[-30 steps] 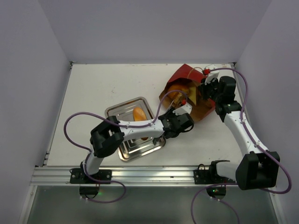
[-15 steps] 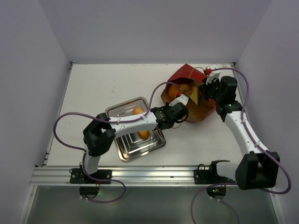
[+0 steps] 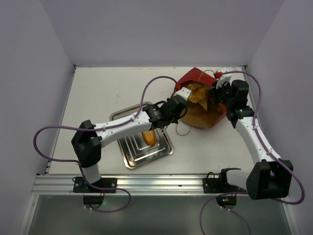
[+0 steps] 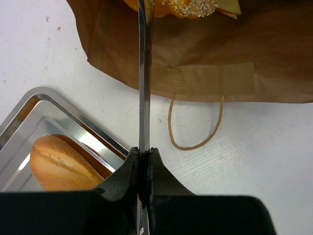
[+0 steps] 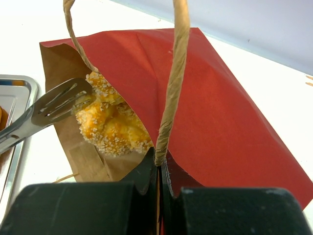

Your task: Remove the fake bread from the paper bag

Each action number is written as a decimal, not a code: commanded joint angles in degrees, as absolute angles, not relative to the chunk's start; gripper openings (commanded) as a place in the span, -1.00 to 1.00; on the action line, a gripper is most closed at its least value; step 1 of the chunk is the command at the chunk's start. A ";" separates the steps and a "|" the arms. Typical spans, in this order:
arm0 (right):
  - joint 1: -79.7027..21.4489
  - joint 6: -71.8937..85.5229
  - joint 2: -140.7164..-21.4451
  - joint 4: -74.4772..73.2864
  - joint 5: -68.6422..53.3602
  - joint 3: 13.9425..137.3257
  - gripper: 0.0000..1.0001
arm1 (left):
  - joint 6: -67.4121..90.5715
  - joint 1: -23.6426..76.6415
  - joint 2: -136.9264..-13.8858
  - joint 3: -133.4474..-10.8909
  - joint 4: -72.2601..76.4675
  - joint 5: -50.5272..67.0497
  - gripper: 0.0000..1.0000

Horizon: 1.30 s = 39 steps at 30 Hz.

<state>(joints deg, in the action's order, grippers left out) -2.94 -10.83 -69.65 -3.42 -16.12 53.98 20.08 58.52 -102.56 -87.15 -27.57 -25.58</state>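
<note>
White tabletop, pale walls. One bag, lying on its side, mouth toward tray; tray carries one roll. Right hand pinched on handle, lifting the mouth. Left hand clamped on tongs, tips at seeded loaf inside. Advised: keep tongs closed on loaf, hold handle taut, withdraw slowly toward tray so the paper lip does not snag it.

A silver metal tray sat left of centre on the white tabletop. Slotted metal tongs were recorded, tips beyond the tray's right edge.
</note>
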 commanded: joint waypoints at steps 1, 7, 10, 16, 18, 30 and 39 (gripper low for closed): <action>-2.72 -9.49 -68.20 -2.99 -17.84 53.79 -1.00 | 22.15 57.22 -98.53 -85.96 -23.55 -21.54 -1.00; -2.64 -9.40 -68.29 -2.99 -18.02 53.79 -1.00 | 22.68 56.52 -95.45 -82.97 -24.17 -14.69 -1.00; -2.55 -9.40 -68.38 -2.99 -18.02 53.79 -1.00 | 23.03 56.08 -93.87 -81.48 -26.19 -10.82 -1.00; -2.46 -9.40 -68.38 -2.99 -18.02 53.79 -1.00 | 25.40 54.41 -86.85 -75.68 -25.93 -4.93 -1.00; -2.46 -9.32 -68.47 -2.99 -18.02 53.79 -1.00 | 26.88 53.53 -83.77 -73.14 -26.10 -3.08 -1.00; -2.46 -9.40 -68.64 -2.99 -18.11 53.79 -1.00 | 37.43 40.46 -60.92 -59.94 -32.86 5.01 -1.00; -2.46 -9.40 -68.55 -3.08 -18.19 53.79 -1.00 | 43.94 24.89 -50.63 -58.28 -42.89 5.36 -1.00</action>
<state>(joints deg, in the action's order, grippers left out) -2.74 -10.44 -69.65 -3.42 -16.29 53.98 40.07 28.64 -52.75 -59.11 -40.18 3.57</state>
